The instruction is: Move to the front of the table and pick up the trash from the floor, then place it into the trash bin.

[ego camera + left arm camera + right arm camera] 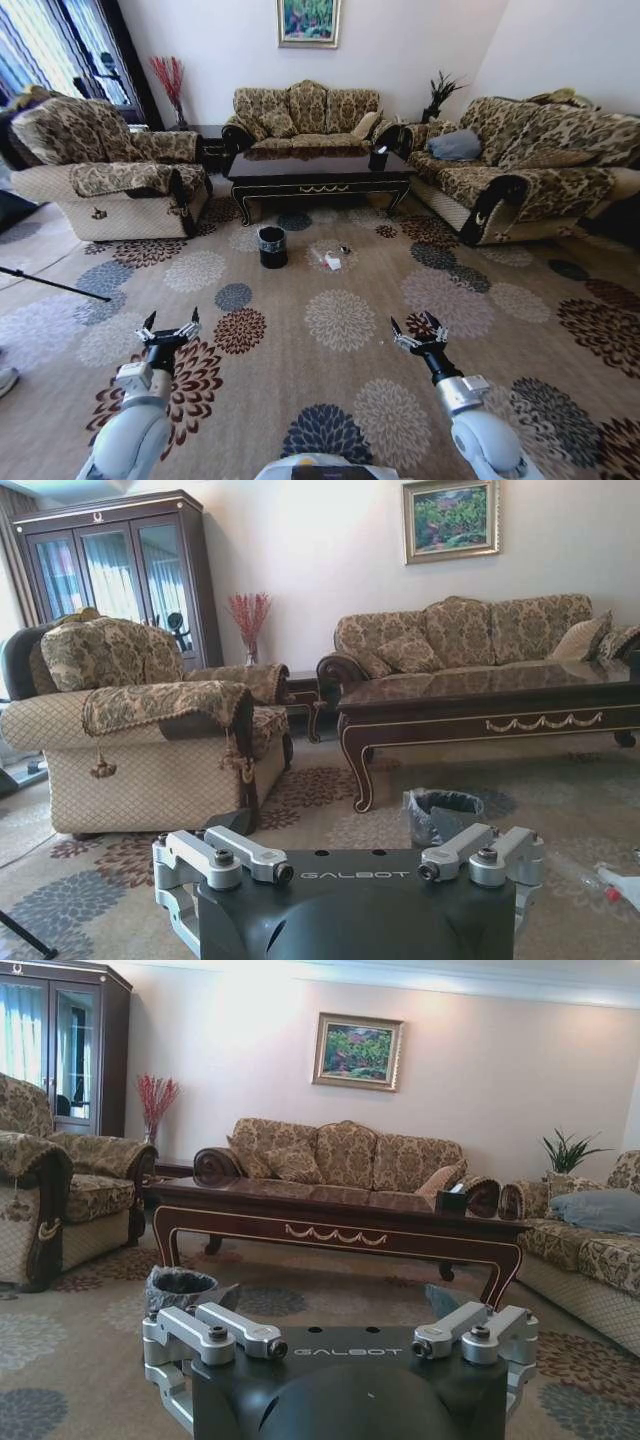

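The dark brown table (320, 172) stands at upper centre of the head view, gold scrollwork on its front. Below it, on the flower-patterned beige carpet (340, 320), the small black bin (272, 246) with a clear liner stands upright left of centre. The trash (333, 262), white bits, lies just right of it.

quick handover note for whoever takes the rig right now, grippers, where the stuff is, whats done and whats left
Left gripper: open, empty, held high over the carpet, well short of the table.
Right gripper: open, empty, same height on the other side.
Trash bin: on the floor in front of the table, toward its left end, bag-lined.
Trash: small white piece on the carpet just right of the bin, a tiny dark scrap beside it.
Done: nothing picked up yet; the robot stands back from the table.
Left: drive closer, pick up the trash, drop it into the bin.
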Motion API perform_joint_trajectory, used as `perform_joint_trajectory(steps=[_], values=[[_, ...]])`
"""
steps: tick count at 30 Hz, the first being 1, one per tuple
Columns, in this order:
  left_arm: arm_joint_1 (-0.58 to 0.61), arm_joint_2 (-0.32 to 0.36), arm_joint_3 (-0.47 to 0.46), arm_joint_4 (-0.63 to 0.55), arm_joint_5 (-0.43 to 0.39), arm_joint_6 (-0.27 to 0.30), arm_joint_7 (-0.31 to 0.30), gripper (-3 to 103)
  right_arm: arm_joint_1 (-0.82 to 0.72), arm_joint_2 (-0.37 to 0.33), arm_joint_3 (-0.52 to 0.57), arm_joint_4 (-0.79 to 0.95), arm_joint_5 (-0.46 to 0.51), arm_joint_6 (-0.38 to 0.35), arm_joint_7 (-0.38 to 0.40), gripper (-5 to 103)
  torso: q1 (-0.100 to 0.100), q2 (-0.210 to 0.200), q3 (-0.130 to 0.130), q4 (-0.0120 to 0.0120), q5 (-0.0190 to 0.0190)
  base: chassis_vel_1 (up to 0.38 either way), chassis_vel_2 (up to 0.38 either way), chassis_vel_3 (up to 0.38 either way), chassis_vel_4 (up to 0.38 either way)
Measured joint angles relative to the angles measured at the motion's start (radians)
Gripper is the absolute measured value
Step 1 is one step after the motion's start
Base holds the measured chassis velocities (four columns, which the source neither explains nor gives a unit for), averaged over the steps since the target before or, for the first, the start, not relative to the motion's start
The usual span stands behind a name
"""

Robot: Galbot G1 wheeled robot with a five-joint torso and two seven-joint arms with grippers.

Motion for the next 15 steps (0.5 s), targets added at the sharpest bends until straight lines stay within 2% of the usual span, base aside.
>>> perform_joint_trajectory(steps=[15], values=[[0.001, -0.007, -0.007, 0.0, -0.013, 0.005, 0.0, 100, -0.007, 0.0, -0.001, 0.002, -0.001, -0.002, 0.002, 100, -0.023, -0.054, -0.031, 0.0, 0.0, 0.0, 0.0, 0.0, 0.0]])
